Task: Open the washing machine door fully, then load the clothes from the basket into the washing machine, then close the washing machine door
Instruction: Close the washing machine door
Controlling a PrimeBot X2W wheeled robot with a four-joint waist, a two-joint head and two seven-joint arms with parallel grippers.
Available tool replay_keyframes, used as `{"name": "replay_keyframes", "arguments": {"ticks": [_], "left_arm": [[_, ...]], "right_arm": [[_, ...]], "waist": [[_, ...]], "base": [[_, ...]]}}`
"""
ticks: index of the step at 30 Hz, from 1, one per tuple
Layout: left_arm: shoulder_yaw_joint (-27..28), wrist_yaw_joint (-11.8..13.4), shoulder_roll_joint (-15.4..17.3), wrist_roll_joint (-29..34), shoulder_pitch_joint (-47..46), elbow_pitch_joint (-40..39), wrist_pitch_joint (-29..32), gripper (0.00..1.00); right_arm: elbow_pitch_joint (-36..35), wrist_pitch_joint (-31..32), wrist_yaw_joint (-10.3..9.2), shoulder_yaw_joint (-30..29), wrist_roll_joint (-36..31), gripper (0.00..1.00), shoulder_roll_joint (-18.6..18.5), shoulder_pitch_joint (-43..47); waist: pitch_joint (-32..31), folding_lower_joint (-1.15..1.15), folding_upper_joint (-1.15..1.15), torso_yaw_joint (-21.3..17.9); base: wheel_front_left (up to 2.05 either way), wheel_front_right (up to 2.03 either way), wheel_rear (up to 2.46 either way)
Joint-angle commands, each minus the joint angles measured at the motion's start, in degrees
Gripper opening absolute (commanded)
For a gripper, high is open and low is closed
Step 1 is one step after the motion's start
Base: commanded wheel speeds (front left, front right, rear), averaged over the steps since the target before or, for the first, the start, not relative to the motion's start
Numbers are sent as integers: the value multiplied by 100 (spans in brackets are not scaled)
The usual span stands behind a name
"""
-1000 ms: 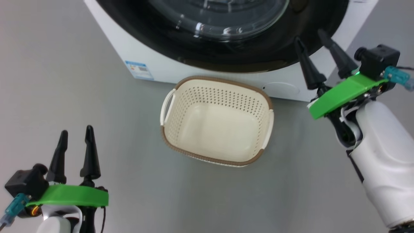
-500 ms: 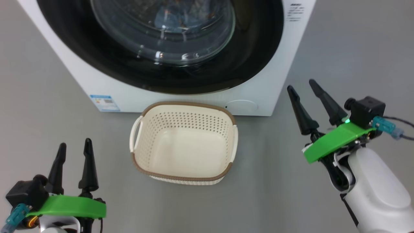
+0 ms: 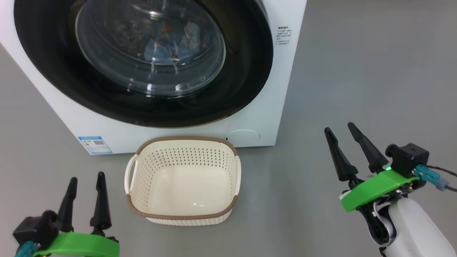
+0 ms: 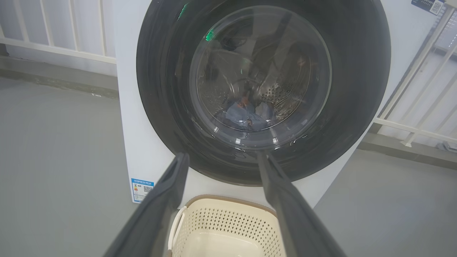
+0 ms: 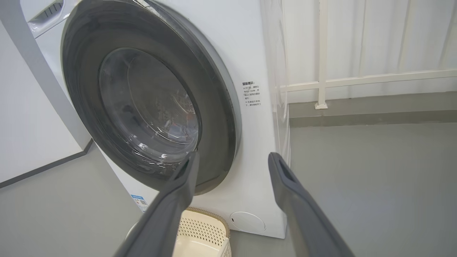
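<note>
Both my arms sit low, one on each side, nothing in either grip

My left gripper [image 3: 87, 176] is at the lower left of the head view. Its two dark fingers point up and stand spread, with bare grey floor [image 3: 357, 71] showing between them. My right gripper [image 3: 339, 126] is off to the right, well apart from the machine. Its fingers are spread just as wide, lean a little leftward, and have only air between them

The washing machine [image 3: 282, 89] is straight ahead, a white box with its front toward me. The washing machine door [image 3: 246, 71] lies shut, flush against the front, with a glossy black rim and bulging glass. Through the glass I see the clothes [image 3: 167, 43], a light-blue heap with orange-brown specks. In the left wrist view the heap lies low in the perforated steel drum

The basket [image 3: 185, 138] is on the floor just in front of the machine, under the door. I cannot tell whether it touches the front panel. It has a brown rim and a pale handle on each short side, and its bare cream bottom is in plain sight. It lies between my two grippers, nearer the left one

A blue label [image 3: 95, 144] is at the lower left corner of the machine front. A round cap [image 3: 243, 137] is at the lower right, just behind the basket's far corner. A white railing [image 5: 357, 80] runs behind the machine in the right wrist view
</note>
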Motion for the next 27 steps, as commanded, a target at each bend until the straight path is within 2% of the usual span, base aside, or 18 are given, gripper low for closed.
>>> {"name": "replay_keyframes", "arguments": {"ticks": [1, 10, 27], "left_arm": [[174, -15, 107, 0, -15, -130, -37, 100], [85, -15, 106, -76, 200, -101, -37, 100], [-2, 8, 178, -164, 224, -131, -37, 100]], "right_arm": [[-200, -27, -9, 26, -39, 100, 29, 119], [-437, -27, -9, -181, -144, 100, 72, 667], [-486, -27, -9, -265, -225, 100, 120, 788]], "waist": [[-146, 0, 0, -96], [-422, 0, 0, -205], [-453, 0, 0, -249]], "base": [[0, 0, 0], [0, 0, 0], [0, 0, 0]]}}
